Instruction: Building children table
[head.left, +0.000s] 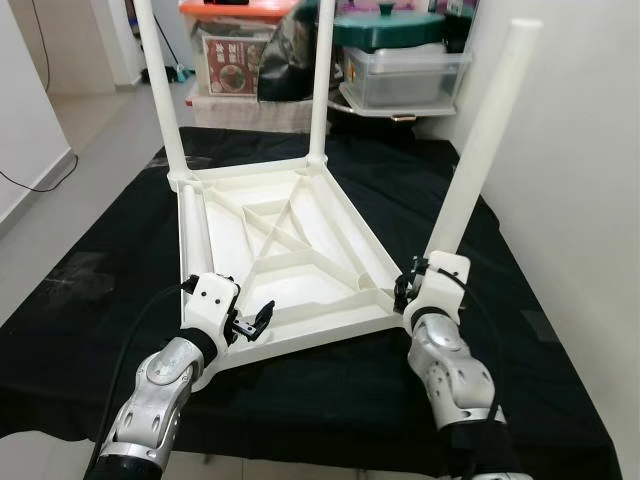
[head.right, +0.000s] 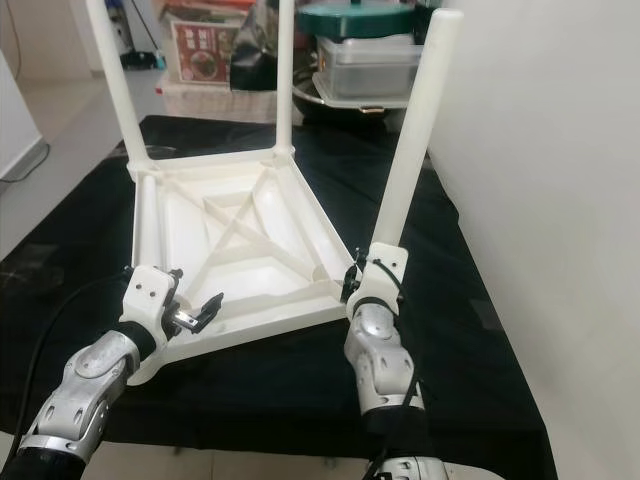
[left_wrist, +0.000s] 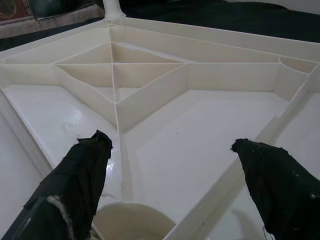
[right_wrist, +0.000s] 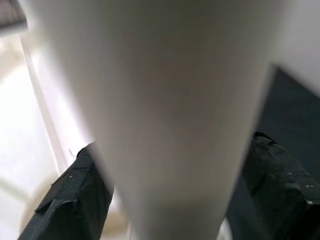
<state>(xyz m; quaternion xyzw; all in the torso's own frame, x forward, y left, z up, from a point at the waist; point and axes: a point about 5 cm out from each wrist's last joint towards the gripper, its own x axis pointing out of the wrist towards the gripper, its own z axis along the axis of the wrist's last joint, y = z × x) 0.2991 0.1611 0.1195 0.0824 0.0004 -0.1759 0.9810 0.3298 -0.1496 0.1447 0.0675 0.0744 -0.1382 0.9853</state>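
Right pincer (head.left: 408, 290) grips leg (head.left: 480, 150) beside wall (head.left: 580, 150).

Tabletop (head.left: 290, 250) upside down on cloth (head.left: 540, 330); two legs (head.left: 160, 90) at far corners, third leg (head.left: 480, 140) near right; boxes (head.left: 400, 75) behind.

Head stereo downward (wrist cameras close) over tabletop (head.left: 300, 250)

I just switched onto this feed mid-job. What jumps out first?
A white plastic children's table top lies upside down on a black cloth, ribbed underside up, with two legs standing at its far corners. The right pincer is at the base of a third white leg at the near right corner, a finger on each side of it. The left pincer is open over the near left corner, above an unfilled socket.
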